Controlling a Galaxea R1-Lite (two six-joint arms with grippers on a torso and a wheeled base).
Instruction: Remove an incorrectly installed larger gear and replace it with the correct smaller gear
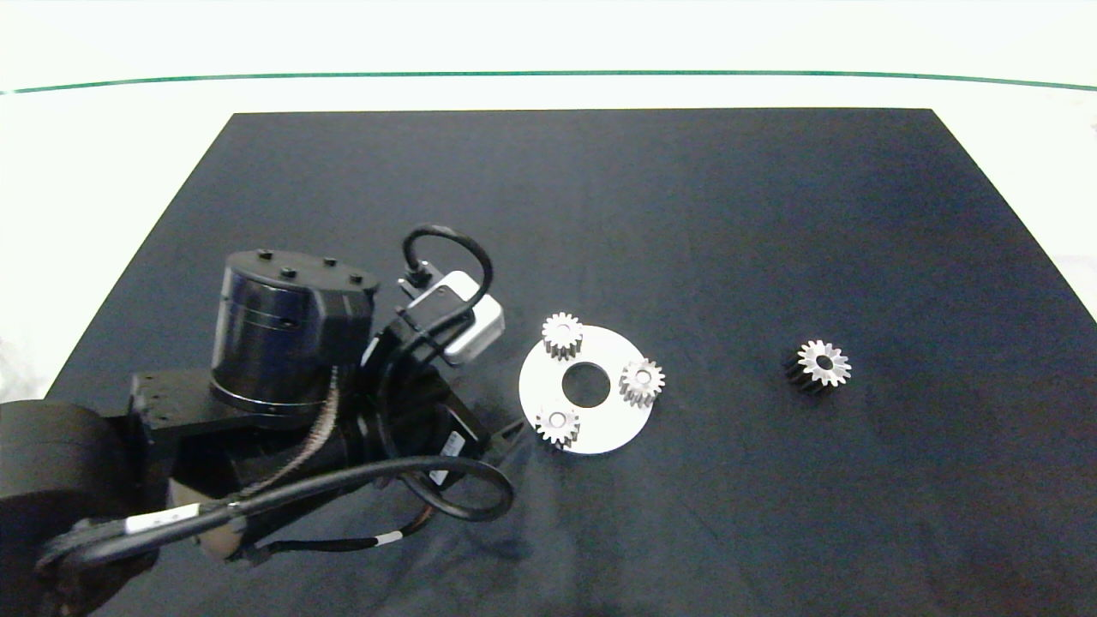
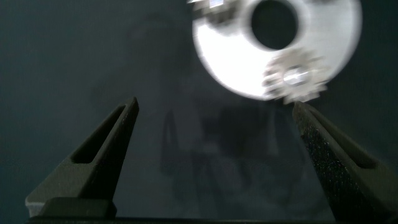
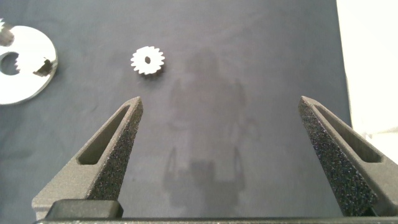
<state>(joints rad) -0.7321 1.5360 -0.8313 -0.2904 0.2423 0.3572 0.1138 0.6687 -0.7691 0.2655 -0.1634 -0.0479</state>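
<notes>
A white disc [image 1: 619,344] with a centre hole lies mid-mat, and three small silver-grey gears stand on it. The smaller gear [image 1: 557,424] on its near-left rim is closest to my left gripper [image 1: 514,433]. In the left wrist view that gear [image 2: 293,78] sits just beyond one fingertip of the open, empty left gripper [image 2: 216,109]. The larger gear [image 1: 818,367], with a white star-like face and dark flanks, lies alone on the mat to the right. The right wrist view shows it [image 3: 148,60] well ahead of my open, empty right gripper [image 3: 221,102].
Two more small gears [image 1: 562,334] [image 1: 642,381] stand on the disc's far and right sides. A dark mat [image 1: 686,214] covers the white table. The left arm's bulk and cables [image 1: 291,411] fill the near-left mat. The right arm is outside the head view.
</notes>
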